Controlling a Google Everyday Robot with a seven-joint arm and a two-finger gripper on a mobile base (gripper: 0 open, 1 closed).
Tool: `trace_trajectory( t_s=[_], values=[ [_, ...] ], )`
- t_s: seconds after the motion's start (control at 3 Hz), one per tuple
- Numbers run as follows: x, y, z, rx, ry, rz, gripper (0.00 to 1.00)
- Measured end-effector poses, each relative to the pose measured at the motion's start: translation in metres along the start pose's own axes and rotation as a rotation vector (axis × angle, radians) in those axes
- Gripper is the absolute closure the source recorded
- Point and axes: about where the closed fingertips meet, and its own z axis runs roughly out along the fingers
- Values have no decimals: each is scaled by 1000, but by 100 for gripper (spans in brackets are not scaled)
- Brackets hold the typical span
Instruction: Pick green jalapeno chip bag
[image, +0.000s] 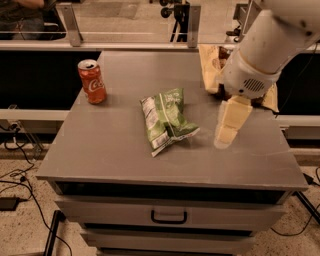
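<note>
– Grey tabletop (125, 155) over drawers (169, 216), with a rail (130, 45) behind. What's biggest on it?
– The white arm (265, 50), reaching in from 2 o'clock and hiding most of a brown bag (209, 67) at 1 o'clock.
– And the green bag (165, 120)?
– It lies flat near the centre, its long axis running roughly 11 to 5. Nothing touches it, so I'd judge its right side free for an approach.
– End effector (223, 140)?
– It points down at 3 o'clock of the green bag, near but apart, and holds nothing. Wide or narrow, I cannot tell. It looks staged beside the bag ahead of a grasp.
– The can (92, 81)?
– Upright at 10 o'clock, well apart, out of the arm's way.
</note>
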Motion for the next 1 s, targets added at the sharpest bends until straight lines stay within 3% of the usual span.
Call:
trace_trajectory(
  t_s=[1.0],
  values=[
    [-48,-20,69,-51,1,43,0]
  ],
)
